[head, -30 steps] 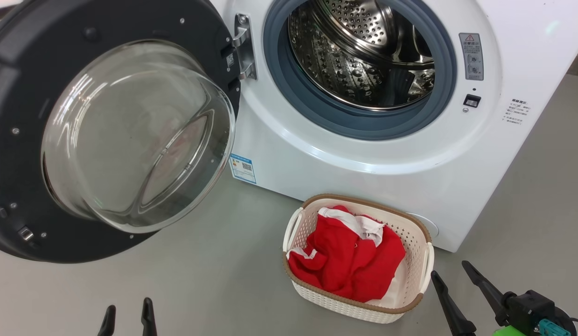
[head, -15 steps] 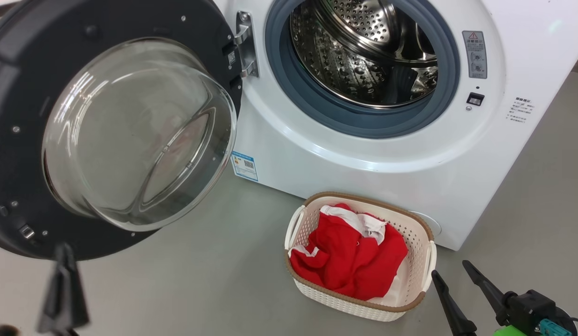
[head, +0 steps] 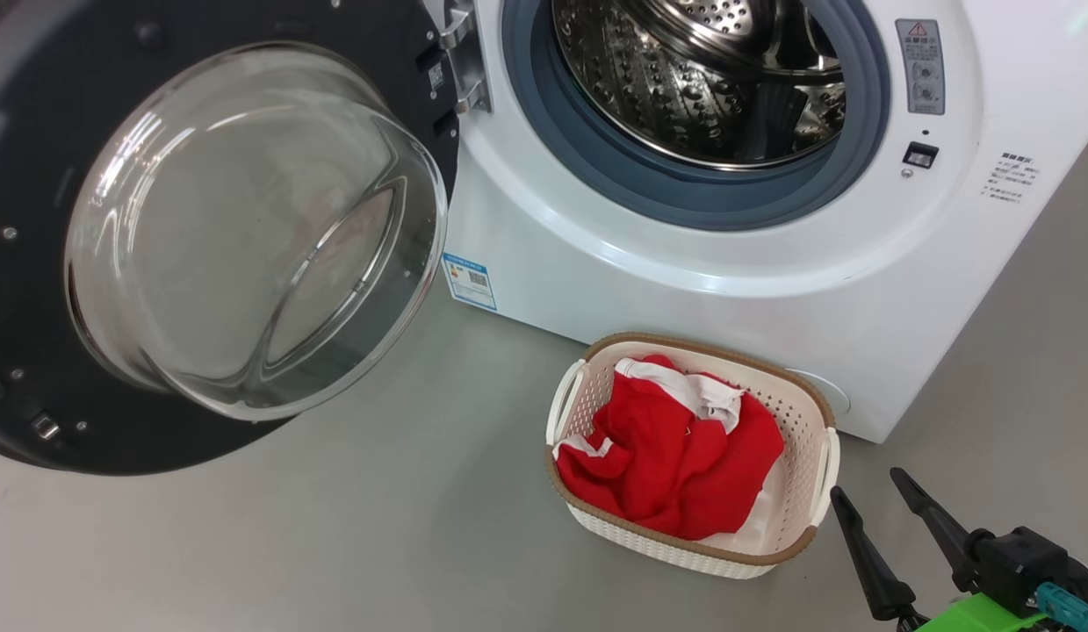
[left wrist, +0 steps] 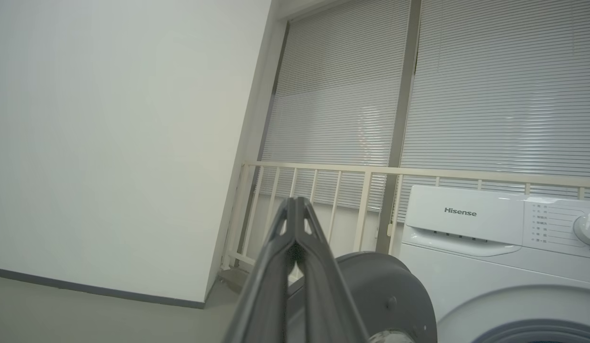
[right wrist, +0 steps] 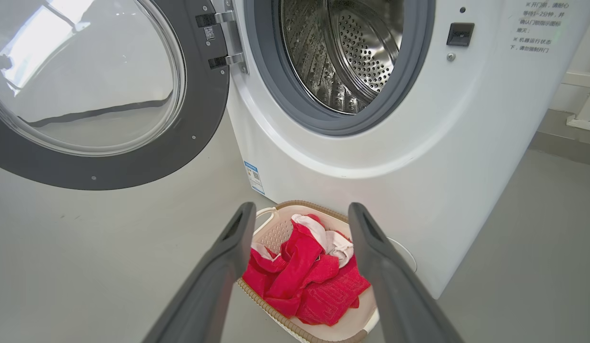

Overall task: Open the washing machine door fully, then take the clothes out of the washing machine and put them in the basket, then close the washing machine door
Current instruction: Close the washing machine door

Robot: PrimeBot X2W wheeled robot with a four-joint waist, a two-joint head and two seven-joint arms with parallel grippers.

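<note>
While the red clothes (head: pixel 675 465) sit in the basket (head: pixel 702 347), the washing machine door (head: pixel 157 448) hangs wide open. L pincer (left wrist: pixel 295 205) is closed, empty. R pincer (head: pixel 864 484) is spread open nr the basket.

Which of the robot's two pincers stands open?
The right pincer: its fingers are spread wide before the basket. The left pincer has its fingers pressed together.

Grey floor (head: pixel 333 544), white wall (left wrist: pixel 109 143), slatted blinds (left wrist: pixel 504 85); cream railing (left wrist: pixel 323 167)
</note>
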